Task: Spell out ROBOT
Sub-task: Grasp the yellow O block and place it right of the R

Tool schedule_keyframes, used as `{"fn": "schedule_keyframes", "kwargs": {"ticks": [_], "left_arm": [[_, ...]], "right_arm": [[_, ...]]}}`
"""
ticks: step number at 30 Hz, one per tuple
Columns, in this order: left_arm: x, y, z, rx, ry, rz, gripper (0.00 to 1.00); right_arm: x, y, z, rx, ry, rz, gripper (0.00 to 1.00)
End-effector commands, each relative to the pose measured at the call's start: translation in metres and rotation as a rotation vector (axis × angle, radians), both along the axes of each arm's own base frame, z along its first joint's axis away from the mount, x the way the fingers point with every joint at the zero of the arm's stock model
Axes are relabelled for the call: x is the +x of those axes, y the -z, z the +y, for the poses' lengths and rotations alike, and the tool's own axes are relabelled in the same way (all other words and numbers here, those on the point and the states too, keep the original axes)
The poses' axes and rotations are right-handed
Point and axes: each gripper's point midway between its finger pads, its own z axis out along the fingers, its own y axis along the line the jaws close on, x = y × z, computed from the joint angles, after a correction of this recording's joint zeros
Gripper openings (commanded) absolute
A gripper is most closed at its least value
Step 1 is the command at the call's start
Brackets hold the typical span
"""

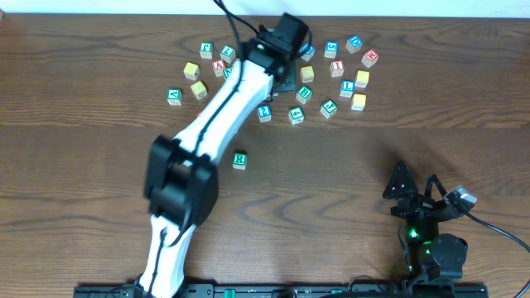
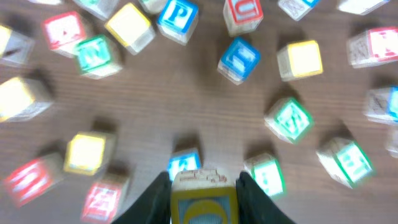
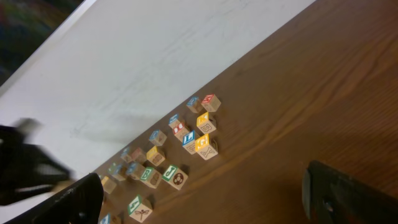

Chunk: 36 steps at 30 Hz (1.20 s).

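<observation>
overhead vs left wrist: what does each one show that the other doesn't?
Overhead only: the green-bordered R cube lying alone, apart from the scattered letter cubes; the left arm stretched out over them; the right gripper open, off at the near right. Left wrist only: the left gripper shut on a yellow-bordered cube; from overhead the wrist hides that grip. Both: the scattered letter cubes on the wooden table.
</observation>
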Motion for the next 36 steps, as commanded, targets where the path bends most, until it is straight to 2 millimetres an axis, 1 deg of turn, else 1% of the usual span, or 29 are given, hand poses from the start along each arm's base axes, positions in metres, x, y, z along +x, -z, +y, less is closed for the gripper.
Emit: {"fn": "schedule_keyframes", "kwargs": {"ticks": [1,2,3,4,6,10,13,16,19,22,25,29,34,36], "left_arm": [[-0.027,-0.038,-0.001,-0.063,0.008,0.025,0.25],[-0.038,-0.039,0.003,-0.048,0.002,0.057,0.25],[-0.055,-0.036,0.007,-0.016,0.010,0.111,0.25],[-0.062,-0.034,0.009,-0.001,0.013,0.136,0.25],[-0.081,-0.024,0.014,0.045,0.012,0.213,0.25],[-0.110,0.007,0.018,0.107,-0.010,0.323,0.24],[-0.121,0.036,0.017,0.131,-0.022,0.361,0.23],[-0.128,0.065,0.014,0.144,-0.023,0.363,0.22],[-0.131,0.090,0.021,0.192,-0.065,0.333,0.22],[-0.132,0.108,0.027,0.215,-0.084,0.310,0.22],[-0.129,0.123,0.026,0.199,-0.084,0.282,0.22],[-0.129,0.140,0.026,0.182,-0.084,0.261,0.22],[-0.129,0.144,0.028,0.180,-0.088,0.260,0.23],[-0.130,0.144,0.029,0.182,-0.088,0.264,0.30]], "right_arm": [[0.000,0.000,-0.001,0.003,0.007,-0.001,0.99],[0.000,0.000,-0.001,0.003,0.007,-0.001,0.99],[0.000,0.000,-0.001,0.003,0.007,-0.001,0.99],[0.000,0.000,-0.001,0.003,0.007,-0.001,0.99],[0.000,0.000,-0.001,0.003,0.007,-0.001,0.99],[0.000,0.000,-0.001,0.003,0.007,-0.001,0.99],[0.000,0.000,-0.001,0.003,0.007,-0.001,0.99],[0.000,0.000,-0.001,0.003,0.007,-0.001,0.99],[0.000,0.000,-0.001,0.003,0.007,-0.001,0.99],[0.000,0.000,-0.001,0.003,0.007,-0.001,0.99],[0.000,0.000,-0.001,0.003,0.007,-0.001,0.99],[0.000,0.000,-0.001,0.003,0.007,-0.001,0.99],[0.000,0.000,-0.001,0.003,0.007,-0.001,0.99],[0.000,0.000,-0.001,0.003,0.007,-0.001,0.99]]}}
